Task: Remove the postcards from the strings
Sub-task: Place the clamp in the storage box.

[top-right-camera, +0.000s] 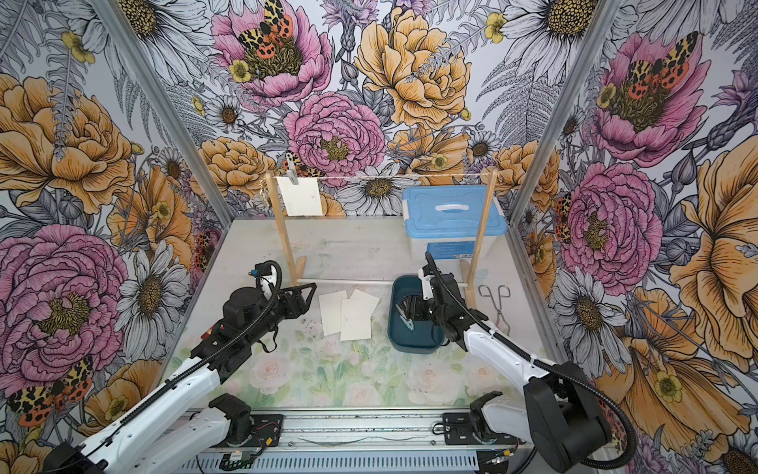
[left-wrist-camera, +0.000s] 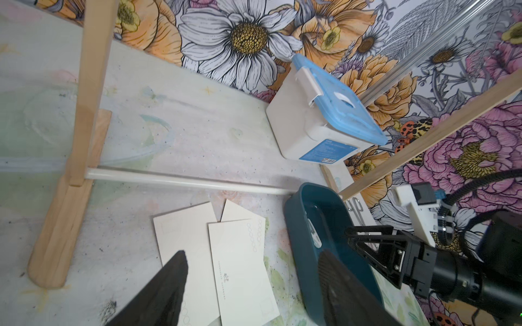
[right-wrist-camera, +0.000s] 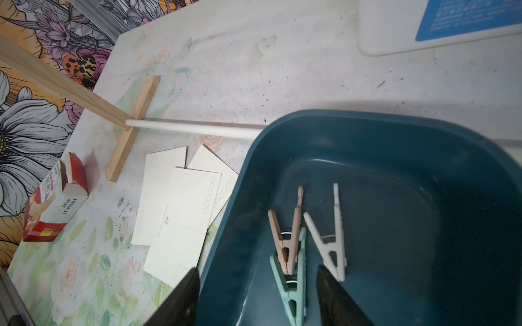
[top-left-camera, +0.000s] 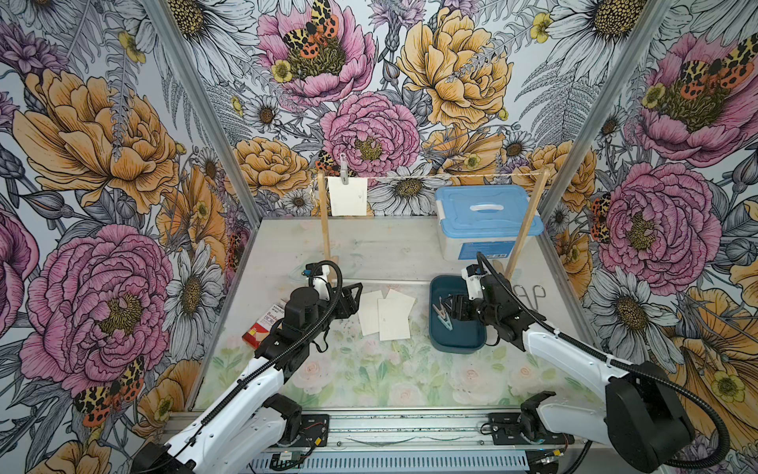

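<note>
Right wrist view: the right gripper point(right-wrist-camera: 257, 271) hangs over the dark teal tray point(right-wrist-camera: 367, 127), its jaws wide apart and holding nothing, above three clothes pegs point(right-wrist-camera: 288, 240) lying inside. The left gripper point(left-wrist-camera: 253, 254) is also wide and empty, near three postcards point(left-wrist-camera: 240, 262) that lie overlapping on the table point(left-wrist-camera: 197, 121) beside the tray. In both top views one postcard point(top-left-camera: 348, 196) hangs by a grey peg point(top-left-camera: 343, 166) on the string point(top-left-camera: 430, 177), close to the left post point(top-left-camera: 324, 221).
</note>
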You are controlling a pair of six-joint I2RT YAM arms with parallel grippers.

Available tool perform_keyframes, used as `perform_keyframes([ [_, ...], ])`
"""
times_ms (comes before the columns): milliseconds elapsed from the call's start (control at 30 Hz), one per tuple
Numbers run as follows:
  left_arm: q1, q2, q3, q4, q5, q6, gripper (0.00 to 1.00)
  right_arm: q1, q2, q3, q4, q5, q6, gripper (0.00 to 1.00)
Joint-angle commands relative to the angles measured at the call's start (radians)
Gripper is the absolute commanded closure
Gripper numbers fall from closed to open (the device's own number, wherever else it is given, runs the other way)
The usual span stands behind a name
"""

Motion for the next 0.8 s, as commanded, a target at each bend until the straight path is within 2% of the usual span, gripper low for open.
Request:
perform_keyframes([
  [0,0.020,0.026,0.047,0.082,0.041,0.016,0.25,0.010,-0.053,0.047,-0.019,-0.018,0.001,0.35],
  [400,0.053,0.135,0.162,0.196,0.079,0.028,0.22,0.026,-0.124,0.103,-0.016,-0.115,0.009,0.23],
  [433,0.060,0.138,0.171,0.194,0.078,0.035,0.22,0.028,-0.127,0.108,-0.017,-0.119,0.008,0.16],
  [467,0.071,0.140,0.184,0.187,0.071,0.044,0.21,0.027,-0.130,0.113,-0.016,-0.121,0.009,0.01],
  [633,0.126,0.145,0.259,0.096,0.057,0.104,0.17,0.029,-0.144,0.130,-0.016,-0.128,0.005,0.00],
  [767,0.207,0.126,0.259,0.118,0.089,0.112,0.12,0.031,-0.140,0.137,-0.014,-0.151,0.005,0.01],
])
